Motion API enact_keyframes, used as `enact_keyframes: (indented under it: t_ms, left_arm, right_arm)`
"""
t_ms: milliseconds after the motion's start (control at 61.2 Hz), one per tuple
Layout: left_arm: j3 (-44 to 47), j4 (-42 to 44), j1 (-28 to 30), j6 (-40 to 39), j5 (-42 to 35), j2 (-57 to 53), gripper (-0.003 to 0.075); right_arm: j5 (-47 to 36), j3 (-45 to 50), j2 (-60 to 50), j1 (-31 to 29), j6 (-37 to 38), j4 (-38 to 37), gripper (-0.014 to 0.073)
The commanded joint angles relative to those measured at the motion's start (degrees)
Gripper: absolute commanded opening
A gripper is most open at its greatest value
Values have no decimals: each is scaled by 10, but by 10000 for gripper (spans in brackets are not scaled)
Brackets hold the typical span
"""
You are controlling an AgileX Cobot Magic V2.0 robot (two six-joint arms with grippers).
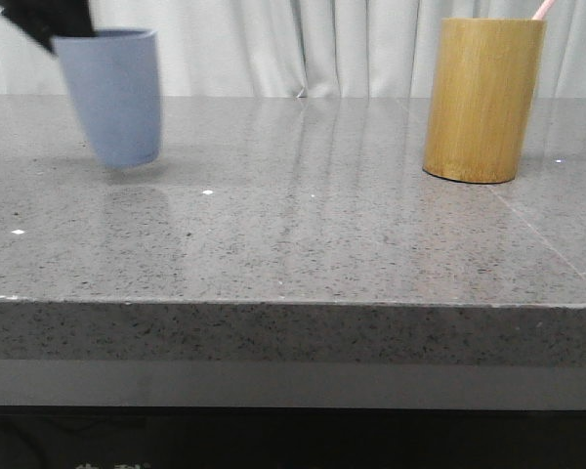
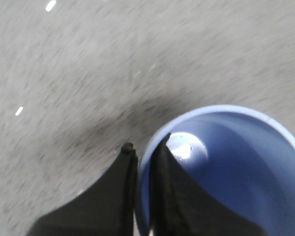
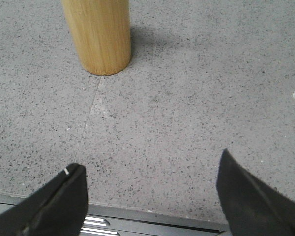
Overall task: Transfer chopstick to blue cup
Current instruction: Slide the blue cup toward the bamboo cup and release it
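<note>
The blue cup (image 1: 115, 96) hangs tilted a little above the grey table at the far left, held by my left gripper (image 1: 47, 21). In the left wrist view my left gripper (image 2: 146, 142) is shut on the blue cup's (image 2: 226, 167) rim, one finger inside and one outside. A pale pink chopstick end (image 1: 542, 9) sticks out of the yellow-brown bamboo holder (image 1: 482, 99) at the far right. My right gripper (image 3: 150, 169) is open and empty above the table's front edge, short of the bamboo holder (image 3: 97, 33). It does not show in the front view.
The grey speckled table (image 1: 303, 234) spans the front view, with a front edge (image 1: 293, 305) near the camera. A white curtain (image 1: 303, 44) hangs behind. A thin seam (image 3: 91, 110) runs across the tabletop from the holder's base.
</note>
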Motion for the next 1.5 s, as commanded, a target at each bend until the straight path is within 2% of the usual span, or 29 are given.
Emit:
enact_keyframes:
  t_ms: [0, 213, 392, 997, 1063, 1259, 1308, 1488]
  left_arm:
    - [-48, -10, -33, -4, -24, -28, -19]
    - [-120, -10, -97, -4, -24, 4, -19]
    - [-184, -10, -135, -4, 14, 60, -19]
    - [-202, -8, -146, -4, 32, 115, -13]
    - [-202, -8, -146, -4, 32, 115, 22]
    - [-202, -8, -146, -6, 32, 115, 285]
    - [-202, -8, -146, -9, 32, 115, 307]
    - [-202, -8, -146, -15, 41, 106, 303]
  right_arm:
    - [-35, -19, 6, -2, -5, 6, 560]
    - [-35, -19, 6, -2, -5, 6, 560]
    - [-32, -19, 6, -2, -5, 6, 560]
    - [-22, -19, 6, -2, -5, 6, 560]
    - [-21, -19, 6, -2, -5, 6, 560]
    - [-20, -19, 6, -2, -5, 6, 560]
    - [-20, -19, 6, -2, -5, 6, 560]
    - [-20, -19, 6, -2, -5, 6, 560]
